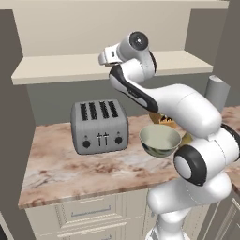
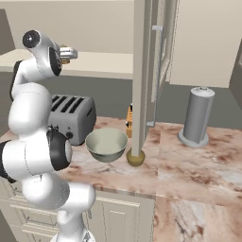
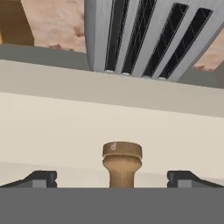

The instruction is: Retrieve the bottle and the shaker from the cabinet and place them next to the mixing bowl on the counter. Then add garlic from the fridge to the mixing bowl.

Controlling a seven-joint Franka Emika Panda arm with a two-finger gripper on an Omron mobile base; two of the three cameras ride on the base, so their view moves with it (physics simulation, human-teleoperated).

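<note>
Entry, left to right.

Toaster: a brushed grey steel four-slot toaster (image 1: 99,126) is set on the pinkish-beige veined marble desk (image 1: 70,173), below the shelf; nothing is seen in its slots.

End effector (image 3: 112,178): raised to the beige open wall cabinet (image 1: 61,70), with its dark fingertips (image 3: 41,178) spread wide on either side of the small brown turned-wood shaker (image 3: 122,164). The shaker is stood upright on the cabinet shelf, near its front edge, and is not yet gripped; clear gaps are seen at both sides of the neck.

Risks, as judged: the shaker is narrow and light, so an off-centre closing could push it over on the shelf or off the front edge, onto the toaster directly below. A grip taken high on the knob top could slip. The shelf lip could be struck if the hand is lowered.

Mixing bowl: a round, glossy, pale grey-green bowl (image 1: 160,139) is set on the desk, right of the toaster; it is seen to hold nothing, no garlic yet.

Bottle: an olive-yellow glass body (image 2: 135,158) is seen on the desk just beside the bowl, its neck hidden behind the cabinet door edge.

Roll holder: a grey upright cylinder (image 2: 197,116) is stood well apart to the right.
</note>
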